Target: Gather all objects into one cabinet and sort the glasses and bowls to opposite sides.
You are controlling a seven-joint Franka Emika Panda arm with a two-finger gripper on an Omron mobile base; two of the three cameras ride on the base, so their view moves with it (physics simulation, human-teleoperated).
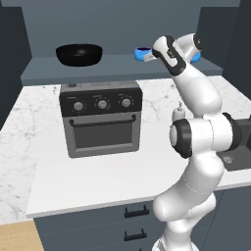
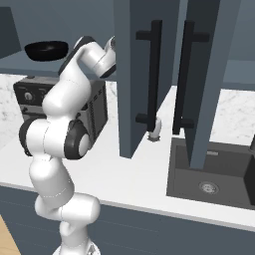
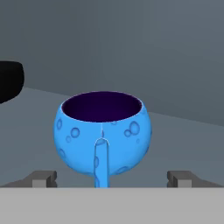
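Note:
A wide black bowl (image 1: pixel 78 54) sits at the left of the open cabinet's shelf floor (image 1: pixel 112 67). To its right stands a bright-blue cup (image 1: pixel 142 53) with a dark inside. My gripper (image 1: pixel 150 57) is level with this cup, just in front of it. In the hand view the cup (image 3: pixel 103 133) stands straight ahead with its handle facing me. My gripper (image 3: pixel 112 178) is open there, its fingertips (image 3: pixel 43 178) wide on either side and touching nothing. A second blue cup (image 1: pixel 197 58) peeks out behind my arm. The bowl (image 2: pixel 46 50) is also in the right base view.
A grey countertop oven (image 1: pixel 100 122) with three knobs stands under the shelf on the marble counter (image 1: pixel 29 147). Two open cabinet doors with long black handles (image 2: pixel 155 74) hang to the right. A pale soap bottle (image 2: pixel 157 127) stands beside the dark sink (image 2: pixel 214 174).

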